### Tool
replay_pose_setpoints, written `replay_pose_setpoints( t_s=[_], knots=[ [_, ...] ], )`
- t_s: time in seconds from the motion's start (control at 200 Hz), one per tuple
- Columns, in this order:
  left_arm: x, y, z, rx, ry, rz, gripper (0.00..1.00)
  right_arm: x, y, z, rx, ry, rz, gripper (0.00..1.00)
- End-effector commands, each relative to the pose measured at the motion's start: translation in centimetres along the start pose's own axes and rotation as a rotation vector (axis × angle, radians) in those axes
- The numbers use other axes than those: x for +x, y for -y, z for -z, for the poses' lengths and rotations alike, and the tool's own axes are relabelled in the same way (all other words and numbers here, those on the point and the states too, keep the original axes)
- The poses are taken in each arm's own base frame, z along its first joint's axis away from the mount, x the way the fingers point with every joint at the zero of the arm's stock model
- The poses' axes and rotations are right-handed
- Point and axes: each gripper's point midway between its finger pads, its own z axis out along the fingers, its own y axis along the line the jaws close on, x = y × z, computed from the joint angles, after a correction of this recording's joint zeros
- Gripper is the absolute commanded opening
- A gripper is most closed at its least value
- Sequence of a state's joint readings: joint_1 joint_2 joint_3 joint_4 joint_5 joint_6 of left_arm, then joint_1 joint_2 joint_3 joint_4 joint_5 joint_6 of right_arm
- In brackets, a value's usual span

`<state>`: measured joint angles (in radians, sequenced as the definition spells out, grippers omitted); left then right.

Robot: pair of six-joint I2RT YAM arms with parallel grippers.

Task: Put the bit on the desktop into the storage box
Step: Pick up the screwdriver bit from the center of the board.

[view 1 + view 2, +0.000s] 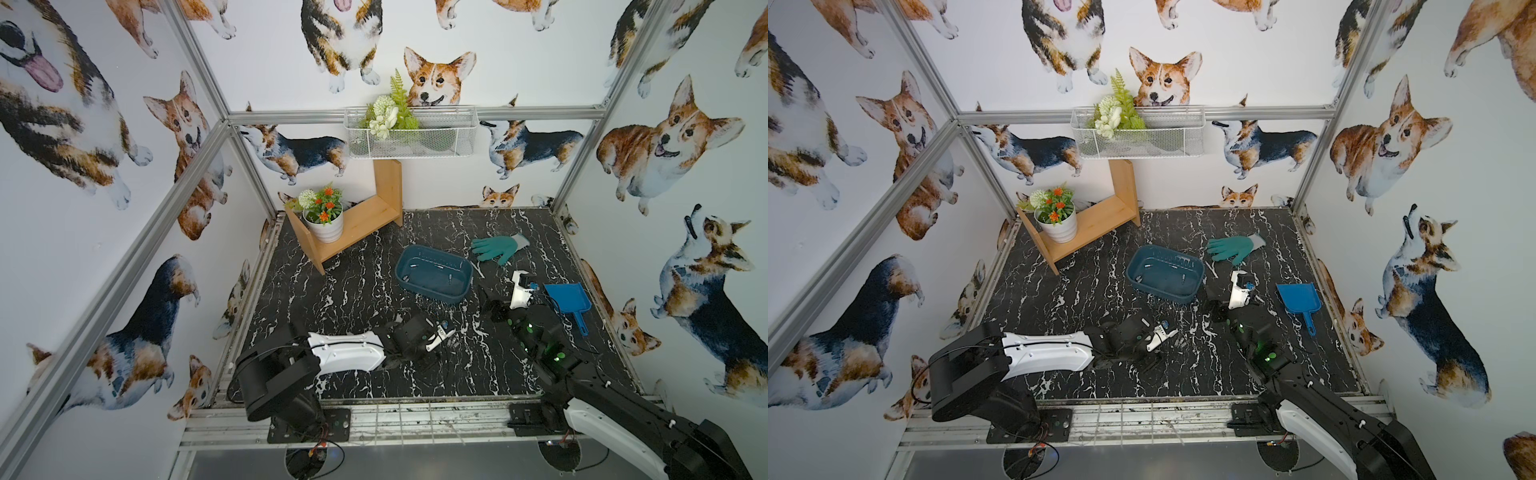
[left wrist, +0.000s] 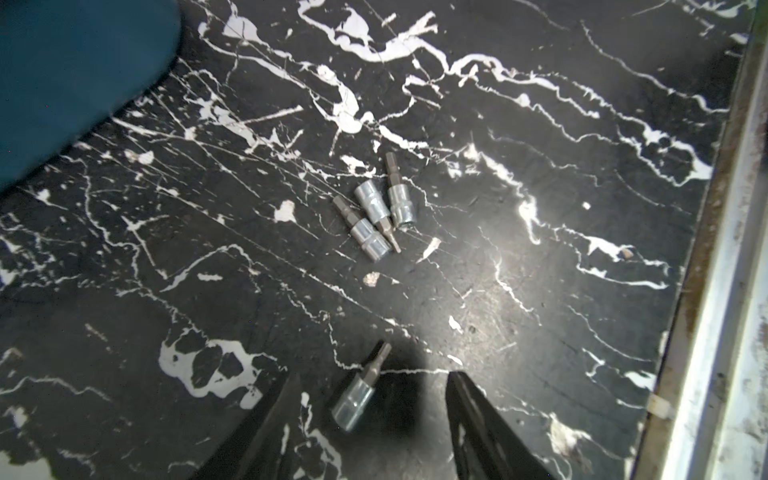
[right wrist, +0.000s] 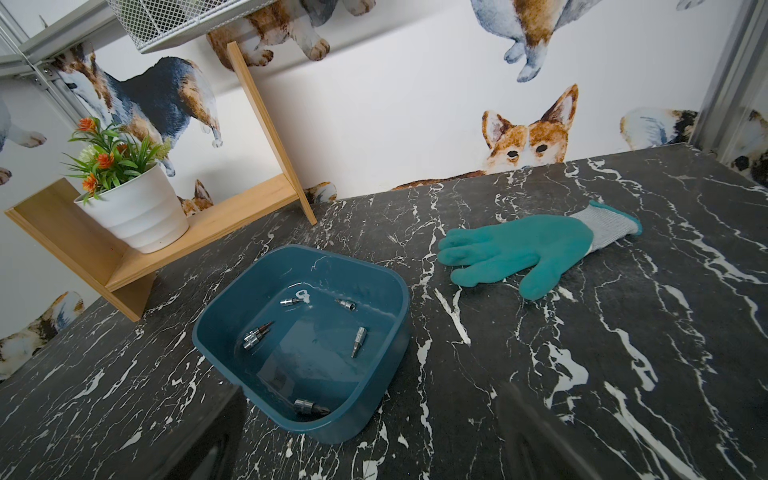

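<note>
Your bit (image 2: 360, 390) lies flat on the bench (image 1: 353, 291), at about 6 o'clock from the storage box (image 1: 434, 277) and apart from it. The left jaws stand partly open astride it, their fingers (image 2: 478, 424) one to each side with a gap to the bit on both, so nothing is gripped. Just ahead of them three more bits (image 2: 374, 208) lie in a tight cluster, touching side by side. The storage box sits near the bench's middle with several bits (image 3: 358, 340) loose on its floor. The right jaws hang wide open and empty at 3 o'clock from the box. A teal glove (image 1: 498, 247) lies at 2 o'clock from the box and a blue dustpan (image 1: 567, 297) at 4 o'clock. A wooden shelf (image 1: 361, 220) carrying a potted plant (image 1: 323, 224) stands at 10 o'clock.
</note>
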<state>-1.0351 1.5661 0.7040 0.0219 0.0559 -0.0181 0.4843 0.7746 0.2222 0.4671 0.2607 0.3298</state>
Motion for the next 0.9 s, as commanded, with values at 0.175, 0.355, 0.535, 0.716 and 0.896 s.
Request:
replay_pose_setpoints(
  t_s=[0.175,0.355,0.535,0.716,0.896],
  knots=[
    [0.2,-0.3,-0.6,-0.016,-0.011,-0.012,0.56,-0.6,-0.1,0.1,-0.005,0.03,-0.002,1.0],
    [0.5,-0.4,-1.0,-0.017,-0.026,-0.01,0.52,-0.5,-0.1,0.1,-0.005,0.028,-0.001,1.0],
    [1.2,-0.3,-1.4,-0.014,-0.05,-0.005,0.47,-0.6,-0.1,0.1,-0.006,0.032,-0.003,1.0],
    [1.5,-0.2,-1.4,-0.012,-0.062,0.01,0.43,-0.6,-0.1,0.1,-0.006,0.033,-0.003,1.0],
    [1.6,-0.4,-1.3,-0.025,-0.068,0.032,0.39,-0.6,0.0,0.2,-0.004,0.035,-0.003,1.0]
  ],
)
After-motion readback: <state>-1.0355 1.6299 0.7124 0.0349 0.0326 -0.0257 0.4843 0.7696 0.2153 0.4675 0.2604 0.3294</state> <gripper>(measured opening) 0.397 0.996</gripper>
